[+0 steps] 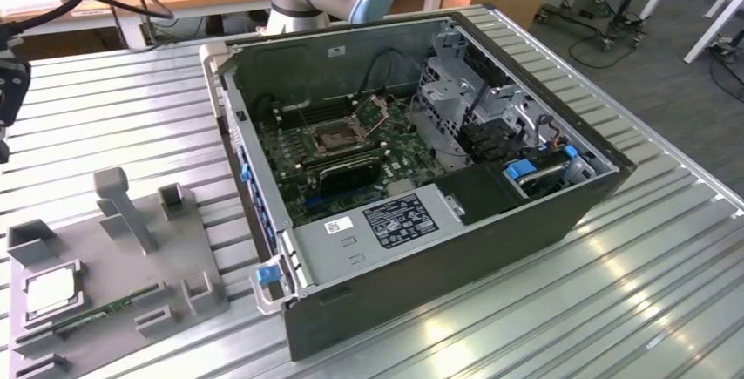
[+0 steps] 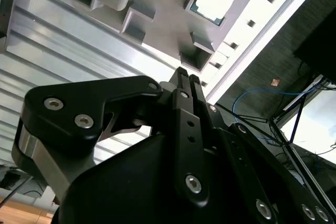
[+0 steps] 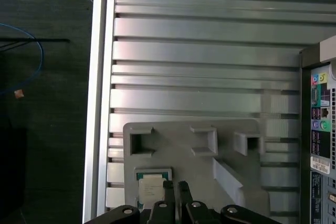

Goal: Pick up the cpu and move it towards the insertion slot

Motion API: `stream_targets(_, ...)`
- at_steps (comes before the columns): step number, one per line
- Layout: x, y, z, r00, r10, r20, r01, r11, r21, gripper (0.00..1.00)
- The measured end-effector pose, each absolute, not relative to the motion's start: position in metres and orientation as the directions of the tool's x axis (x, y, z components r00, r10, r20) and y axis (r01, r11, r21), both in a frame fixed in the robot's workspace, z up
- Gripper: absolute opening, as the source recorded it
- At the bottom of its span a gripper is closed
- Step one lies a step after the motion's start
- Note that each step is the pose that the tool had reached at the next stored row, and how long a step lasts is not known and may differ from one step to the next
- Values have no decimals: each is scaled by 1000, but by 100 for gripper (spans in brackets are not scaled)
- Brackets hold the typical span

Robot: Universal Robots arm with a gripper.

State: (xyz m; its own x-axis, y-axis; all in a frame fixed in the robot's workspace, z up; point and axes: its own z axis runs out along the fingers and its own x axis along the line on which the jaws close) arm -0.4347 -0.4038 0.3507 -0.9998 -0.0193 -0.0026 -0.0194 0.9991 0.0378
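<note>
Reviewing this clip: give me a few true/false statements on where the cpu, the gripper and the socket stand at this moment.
1. The cpu lies in the grey holder on the table, outside the computer case. True.
2. The gripper has the cpu clamped between its fingers. False: its fingers are shut on nothing, and the cpu lies in the holder, apart from them.
3. The insertion slot shows its dark centre, with no chip in it. True.
4. A side panel closes the computer case. False: the case lies open, with the board inside in view.
</note>
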Motion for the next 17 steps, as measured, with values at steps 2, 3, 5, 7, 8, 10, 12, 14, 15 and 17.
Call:
stream_targets(2,-435,-406,350,-1000,-19,-2,-19,999,37,18)
stream_targets(3,-435,-409,350,-1000,-19,-2,-19,999,36,18)
stream_targets(5,-435,-415,350,-1000,-19,-2,-19,999,35,18)
stream_targets(7,-435,-419,349,-1000,-19,-3,-19,999,33,18)
stream_targets(8,-435,-421,349,-1000,-19,-2,-19,999,32,18)
stream_targets(10,-435,-424,348,-1000,-19,-2,-19,999,30,18)
stream_targets(12,-435,-428,347,-1000,-19,-2,-19,999,27,18)
stream_targets(14,-435,-431,346,-1000,-19,-2,-19,1000,24,18)
stream_targets(15,-435,-432,346,-1000,-19,-2,-19,1000,23,18)
stream_targets(17,-435,-434,344,-1000,-19,-2,-19,1000,21,18)
